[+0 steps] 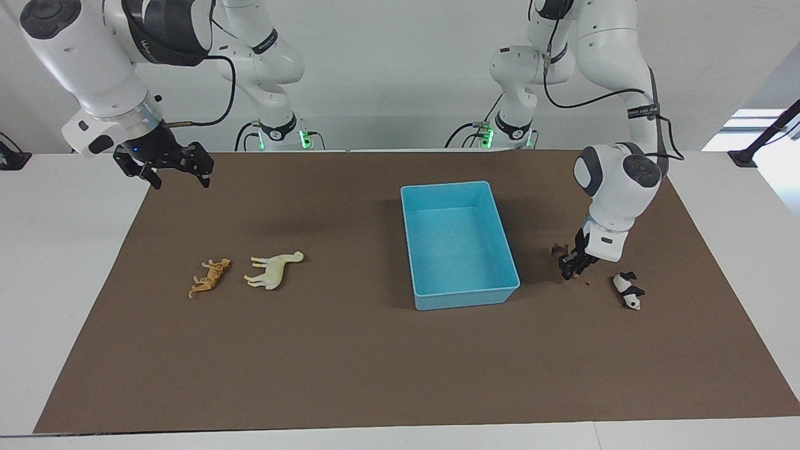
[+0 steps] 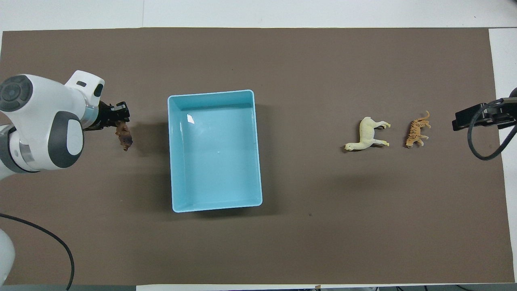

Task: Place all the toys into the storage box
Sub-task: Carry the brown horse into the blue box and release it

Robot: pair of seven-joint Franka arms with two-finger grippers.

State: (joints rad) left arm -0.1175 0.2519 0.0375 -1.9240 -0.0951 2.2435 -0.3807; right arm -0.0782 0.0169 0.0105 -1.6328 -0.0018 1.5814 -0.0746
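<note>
The lion (image 2: pixel 124 136) is gripped by the jaws of the left gripper (image 1: pixel 570 265) and is held just above the brown mat (image 1: pixel 350 362), over the strip between the storage box (image 1: pixel 467 299) and the panda (image 1: pixel 627 290). In the overhead view the lion hangs from the left gripper (image 2: pixel 117 117) with its body pointing down and toward the robots. Whether any part of it touches the mat cannot be told.

The light-blue storage box is set on the mat near the middle of the tabletop (image 1: pixel 56 250), a little toward the left arm's end, and nothing is seen inside it. The panda is laid on its side on the mat, just beside the left gripper, toward the left arm's end of the tabletop; in the overhead view it is hidden by the arm.

The horse (image 1: pixel 273 269) and the tiger (image 1: pixel 209 277) are laid on their sides close together, without touching, toward the right arm's end, well apart from the box; the horse is the one closer to the box.

The right gripper (image 1: pixel 178 175) is held in the air over the mat's edge at the right arm's end, waiting, with its jaws spread apart and nothing between them.
</note>
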